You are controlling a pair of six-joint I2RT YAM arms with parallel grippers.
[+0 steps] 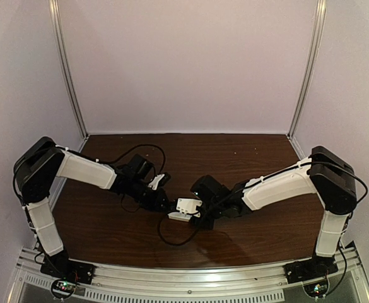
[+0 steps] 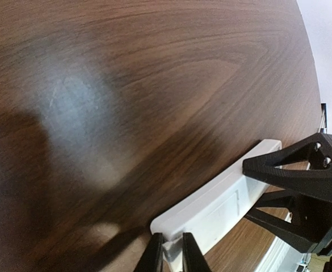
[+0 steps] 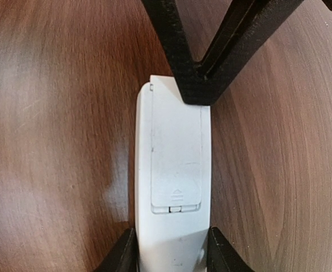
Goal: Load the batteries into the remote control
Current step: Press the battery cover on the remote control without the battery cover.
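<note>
- Though broad and dark, carries only one task thing in view: table [image 2: 126, 85], glossy wood, likely slick under hard plastic.
- Lying flat and back-up near the middle of that table: remote control [image 2: 217, 207], a slim white bar. Judged light, stiff and smooth-sided, so prone to skating or twisting if pushed at one end only.
- Clamped across the remote's near end, one finger on each long side: right gripper [image 3: 171, 255]. Best hold looks to be those long edges, clear of the hatch.
- Drawn nearly together at the far end, a sliver of white between the tips, seemingly nipping the rim there: left gripper [image 2: 173, 256].
- Slid slightly out on the back, latch tab toward the right gripper: battery cover [image 3: 176, 161]. Thin, probably cracks if pried hard; better slid than levered.
- Nowhere in view: batteries. Whether inside the remote or elsewhere, cannot tell.
</note>
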